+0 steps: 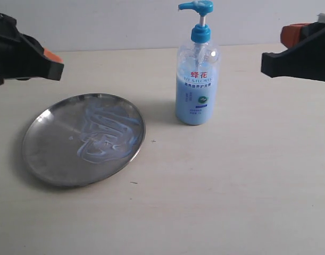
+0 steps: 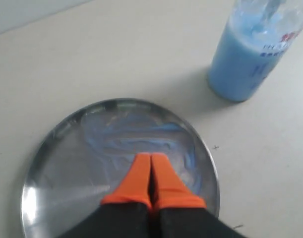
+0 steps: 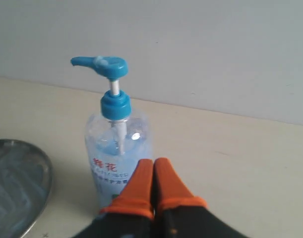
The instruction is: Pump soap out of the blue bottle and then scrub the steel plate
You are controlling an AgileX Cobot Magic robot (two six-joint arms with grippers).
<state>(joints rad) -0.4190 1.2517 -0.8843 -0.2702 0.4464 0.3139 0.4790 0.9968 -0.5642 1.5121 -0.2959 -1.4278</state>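
Observation:
The steel plate lies on the table at the left, streaked with pale bluish soap. The blue bottle stands upright right of the plate, its pump head raised and its spout pointing left. My left gripper hovers above and behind the plate at the left edge, shut and empty; in the left wrist view its orange fingertips are pressed together over the soapy plate. My right gripper hangs right of the bottle, apart from it, shut and empty, with the bottle in front of it.
The pale wooden table carries only the plate and bottle. A light wall runs along the back edge. Both black arms come in from the upper corners of the exterior view.

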